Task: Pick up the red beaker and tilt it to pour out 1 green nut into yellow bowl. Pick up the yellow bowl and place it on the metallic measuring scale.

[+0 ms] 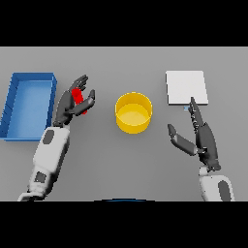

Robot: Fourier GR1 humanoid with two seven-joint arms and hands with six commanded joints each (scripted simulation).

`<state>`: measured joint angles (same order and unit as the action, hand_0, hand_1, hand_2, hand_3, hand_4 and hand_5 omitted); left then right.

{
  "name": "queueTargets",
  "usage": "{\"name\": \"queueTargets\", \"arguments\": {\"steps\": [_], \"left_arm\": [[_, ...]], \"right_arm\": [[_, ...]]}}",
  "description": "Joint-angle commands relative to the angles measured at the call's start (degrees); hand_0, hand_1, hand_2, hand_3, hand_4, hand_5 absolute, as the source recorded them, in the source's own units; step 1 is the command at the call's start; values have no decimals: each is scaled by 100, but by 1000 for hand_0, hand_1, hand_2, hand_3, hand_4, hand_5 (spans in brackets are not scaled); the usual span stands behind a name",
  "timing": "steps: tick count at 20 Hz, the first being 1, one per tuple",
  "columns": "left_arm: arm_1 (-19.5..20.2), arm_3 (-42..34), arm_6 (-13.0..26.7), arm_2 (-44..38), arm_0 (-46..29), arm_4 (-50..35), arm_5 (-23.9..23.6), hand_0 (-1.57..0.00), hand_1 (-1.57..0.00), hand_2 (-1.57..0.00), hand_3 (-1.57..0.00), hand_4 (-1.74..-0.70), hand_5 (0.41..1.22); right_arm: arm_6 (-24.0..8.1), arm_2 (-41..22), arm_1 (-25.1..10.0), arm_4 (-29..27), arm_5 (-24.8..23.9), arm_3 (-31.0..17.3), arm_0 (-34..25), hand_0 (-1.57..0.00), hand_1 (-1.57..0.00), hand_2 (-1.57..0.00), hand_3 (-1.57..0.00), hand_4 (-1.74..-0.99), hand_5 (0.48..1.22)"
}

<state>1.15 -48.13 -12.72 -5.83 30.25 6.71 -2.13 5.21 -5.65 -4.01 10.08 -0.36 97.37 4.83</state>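
Note:
The red beaker (pixel 78 98) stands left of centre on the grey table, mostly hidden inside my left hand (pixel 72 101), whose fingers and thumb curl round it. The yellow bowl (pixel 133 112) sits at the table's middle, to the right of that hand and apart from it; I see no nut in it. The metallic measuring scale (pixel 186 87) lies flat at the back right. My right hand (pixel 199 133) hovers open just in front of the scale, its straight fingers pointing toward the scale's near edge.
A blue tray (pixel 17 109) lies at the far left, close beside my left forearm.

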Motion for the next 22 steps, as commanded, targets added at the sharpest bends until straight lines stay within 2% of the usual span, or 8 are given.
{"name": "queueTargets", "arguments": {"steps": [1, 3, 5, 7, 8, 10, 14, 22], "left_arm": [[-68, 85, -57, -33, 92, 15, -135, -379, -406, -457, -518, -1410, 874], [-55, 175, 41, 1, 141, 221, -479, -755, -783, -844, -884, -1519, 999], [-72, 169, 18, 169, 172, 446, -580, -1049, -1067, -1106, -1058, -1589, 1079], [-33, 136, 17, 183, 145, 402, -514, -1237, -1248, -1273, -1154, -1636, 1130], [-25, 121, 28, 192, 149, 391, -498, -1304, -1313, -1333, -1237, -1597, 1148], [-51, 124, -62, 205, 114, 416, -511, -1400, -1406, -1419, -1357, -1542, 1174], [-49, -296, -128, 15, 69, -141, -71, -1501, -1503, -1509, -1484, -1660, 1150], [165, -1027, 387, 343, 161, -14, 122, -1556, -1557, -1558, -1553, -1724, 1132]], "right_arm": [[7, 17, -33, 18, -7, 1, 17, 1, 1, 1, 1, -1236, 647], [-30, 50, -67, -52, 30, 65, 4, 1, 1, 1, 1, -1239, 648], [-16, 27, -68, -29, 37, 87, 91, 1, 1, 1, 1, -1239, 648], [-49, 53, -67, -49, 27, 43, -20, 1, 1, 1, 1, -1242, 650], [-37, 65, -24, -128, 50, 31, -14, 1, 1, 1, 1, -1250, 647], [5, -1, 29, -91, 55, 31, 1, 1, 1, 1, 1, -1255, 644], [11, 46, -55, -81, 57, 41, 11, 1, 1, 1, 1, -1246, 644], [212, 10, -103, 93, -6, 17, 34, 1, 1, 1, 1, -1219, 656]]}}
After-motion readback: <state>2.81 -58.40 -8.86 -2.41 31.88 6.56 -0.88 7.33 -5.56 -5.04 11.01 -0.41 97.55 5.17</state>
